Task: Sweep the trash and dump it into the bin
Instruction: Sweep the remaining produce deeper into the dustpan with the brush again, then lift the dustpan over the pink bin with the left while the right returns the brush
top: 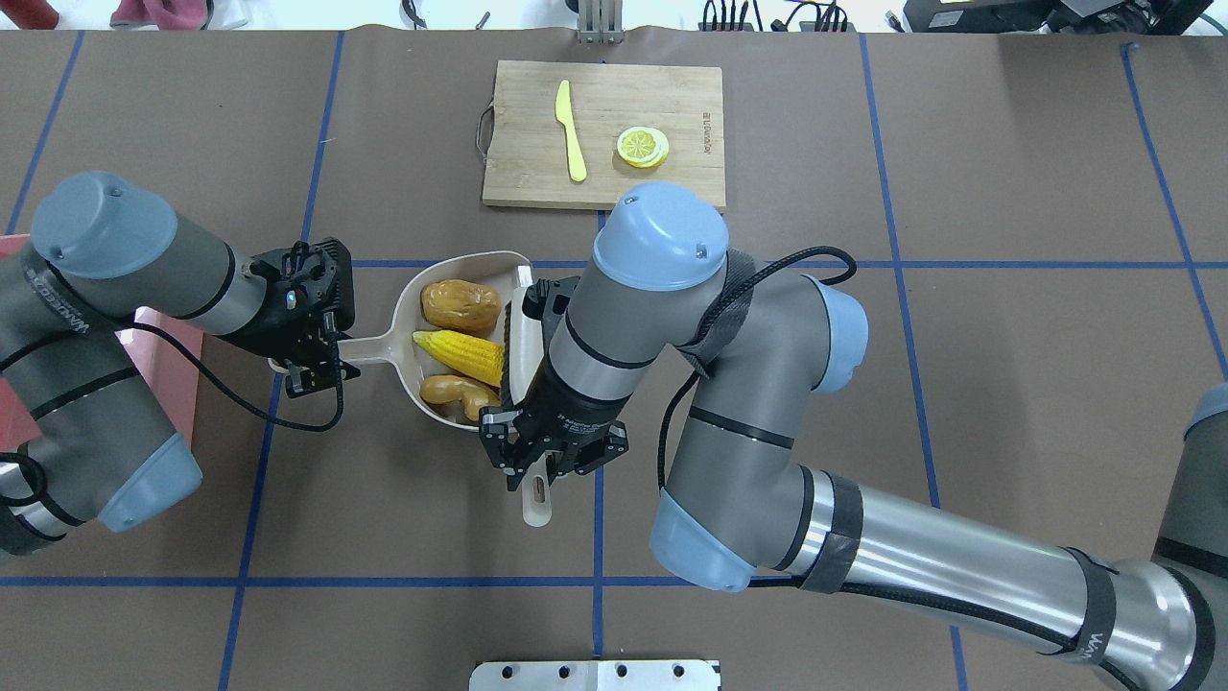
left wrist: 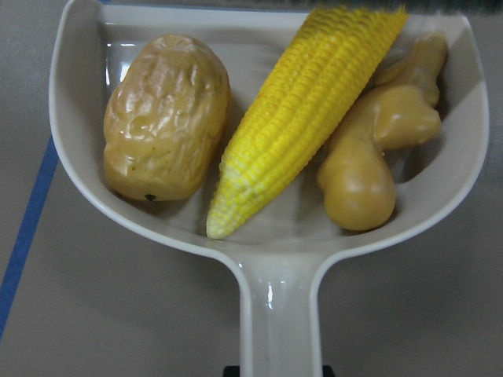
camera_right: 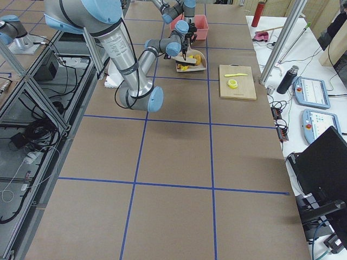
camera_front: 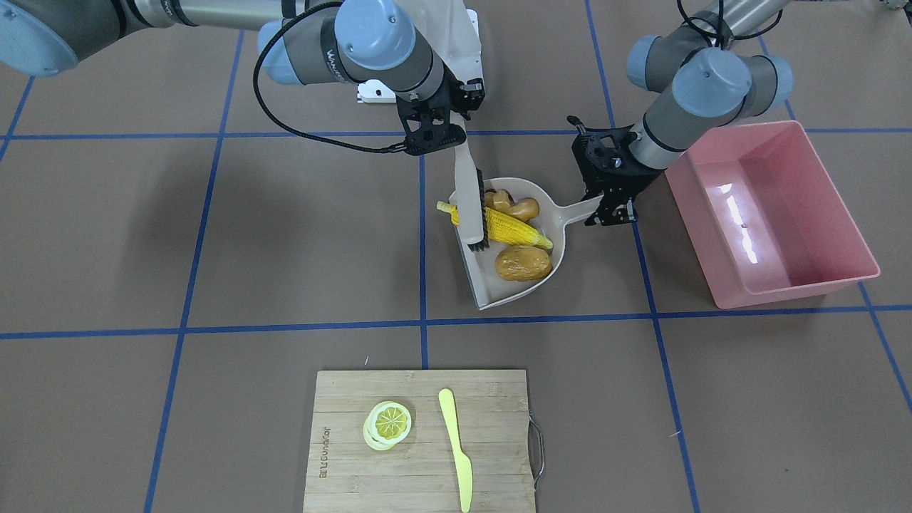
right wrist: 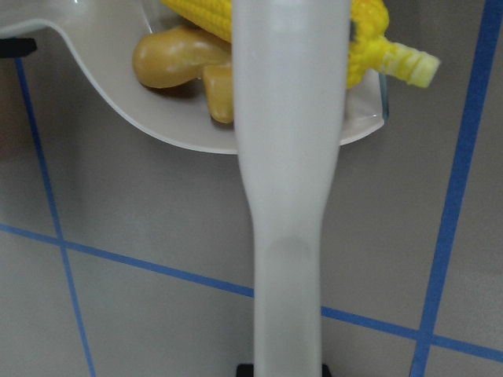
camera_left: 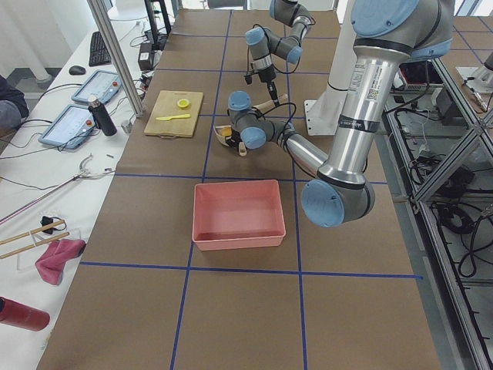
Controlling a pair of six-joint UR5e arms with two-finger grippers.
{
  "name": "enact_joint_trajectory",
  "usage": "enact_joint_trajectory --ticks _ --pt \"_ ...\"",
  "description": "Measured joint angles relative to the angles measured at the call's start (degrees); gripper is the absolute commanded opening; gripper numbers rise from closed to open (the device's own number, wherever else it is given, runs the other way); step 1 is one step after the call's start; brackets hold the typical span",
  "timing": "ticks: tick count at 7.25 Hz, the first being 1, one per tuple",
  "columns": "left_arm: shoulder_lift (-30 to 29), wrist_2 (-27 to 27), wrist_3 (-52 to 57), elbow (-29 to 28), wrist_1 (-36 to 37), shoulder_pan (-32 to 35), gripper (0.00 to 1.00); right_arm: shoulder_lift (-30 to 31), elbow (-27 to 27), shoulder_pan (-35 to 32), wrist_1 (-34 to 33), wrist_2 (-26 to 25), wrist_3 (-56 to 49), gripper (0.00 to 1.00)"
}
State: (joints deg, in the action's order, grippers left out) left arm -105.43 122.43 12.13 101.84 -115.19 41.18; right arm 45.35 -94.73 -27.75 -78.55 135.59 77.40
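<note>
The right gripper (top: pixel 539 470) is squeezing the handle of the brush (camera_front: pixel 472 208). The bristles are standing at the open mouth of the dustpan (camera_front: pixel 488 288) and touching the corn cob (camera_front: pixel 516 229). The left gripper (camera_front: pixel 607 205) is pinching the dustpan's handle.

All the trash is lying in the pan. The corn is lying in the middle, the potato (camera_front: pixel 524 262) on the side far from the robot, and the ginger root (camera_front: pixel 514 206) on the near side.

The corn's stalk end is poking out over the open edge. I think it could slide out if the pan is tipping that way while going up. The brush could knock it too.

The pink bin (camera_front: pixel 702 235) is sitting empty near the pan, on the robot's left.
</note>
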Motion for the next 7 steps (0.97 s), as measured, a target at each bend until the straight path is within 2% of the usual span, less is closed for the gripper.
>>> enact_joint_trajectory --ticks 1,4,6,7 --pt "0.03 0.06 -0.31 0.00 -0.46 0.10 0.00 0.82 -2.12 -1.51 0.07 1.97 0.34 0.00" --pt "0.07 0.40 -2.72 0.01 -3.34 0.36 0.00 6.70 -14.11 -9.00 -0.23 8.38 1.51 0.00" --pt "0.86 0.61 -8.27 -0.05 -9.15 1.00 0.00 13.25 -21.21 -18.85 0.05 13.18 0.94 0.00" --pt "2.01 0.67 -11.22 -0.06 -12.82 1.58 0.00 16.95 -23.65 -25.83 0.25 17.45 -0.93 0.00"
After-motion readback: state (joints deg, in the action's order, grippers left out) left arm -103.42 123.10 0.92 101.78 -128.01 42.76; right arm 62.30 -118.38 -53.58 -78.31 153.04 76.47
